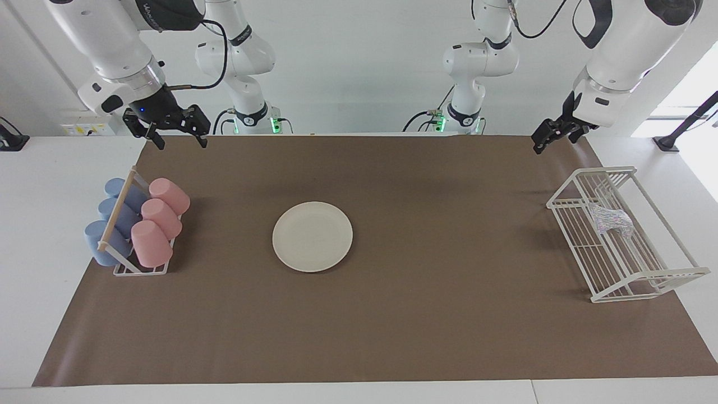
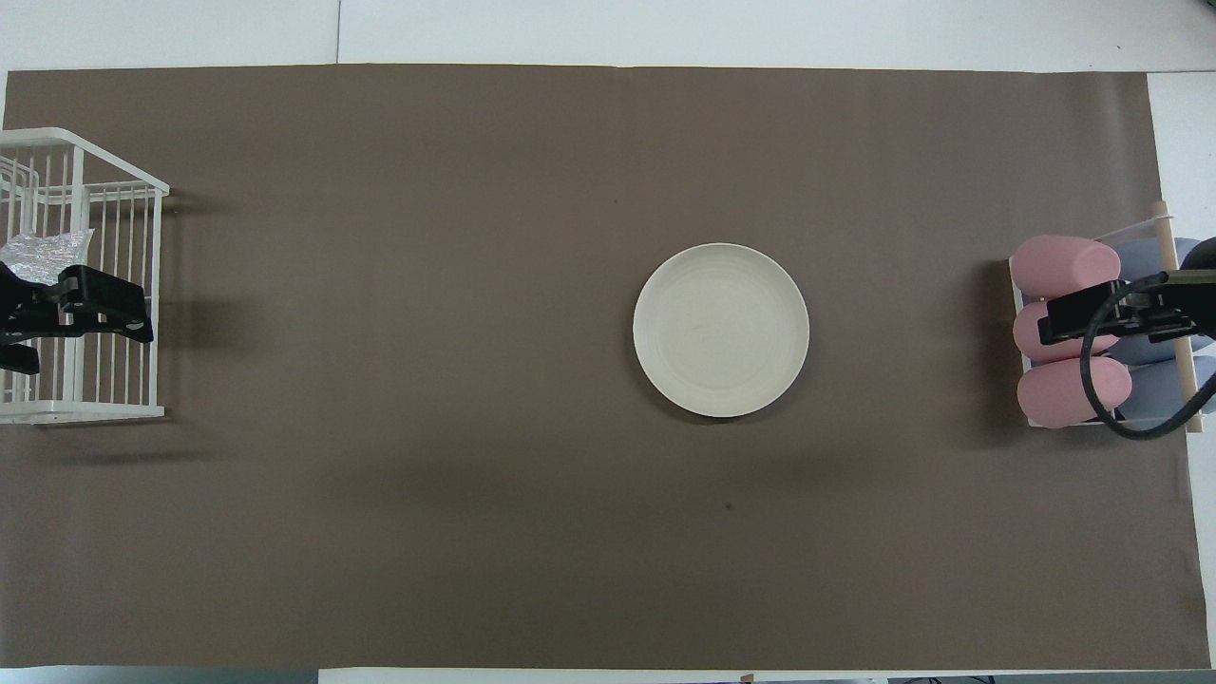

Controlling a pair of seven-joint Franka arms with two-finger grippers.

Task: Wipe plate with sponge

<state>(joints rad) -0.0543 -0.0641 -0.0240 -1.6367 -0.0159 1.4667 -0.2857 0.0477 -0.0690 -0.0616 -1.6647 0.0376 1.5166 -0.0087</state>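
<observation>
The plate [image 1: 312, 236] is round and cream-white and lies flat in the middle of the brown mat; it also shows in the overhead view [image 2: 721, 330]. Nothing is on it. The sponge [image 1: 611, 220], a small silvery wrinkly lump, lies inside the white wire rack [image 1: 645, 278] at the left arm's end of the table; it also shows in the overhead view [image 2: 43, 255]. My left gripper [image 1: 547, 141] hangs in the air, open and empty, well above the rack and apart from the sponge. My right gripper [image 1: 180, 140] hangs open and empty, high above the cup holder.
A cup holder [image 1: 140, 270] with a wooden bar holds three pink cups [image 1: 151, 242] and three blue cups [image 1: 104, 241] lying on their sides at the right arm's end. The brown mat [image 1: 392, 336] covers most of the white table.
</observation>
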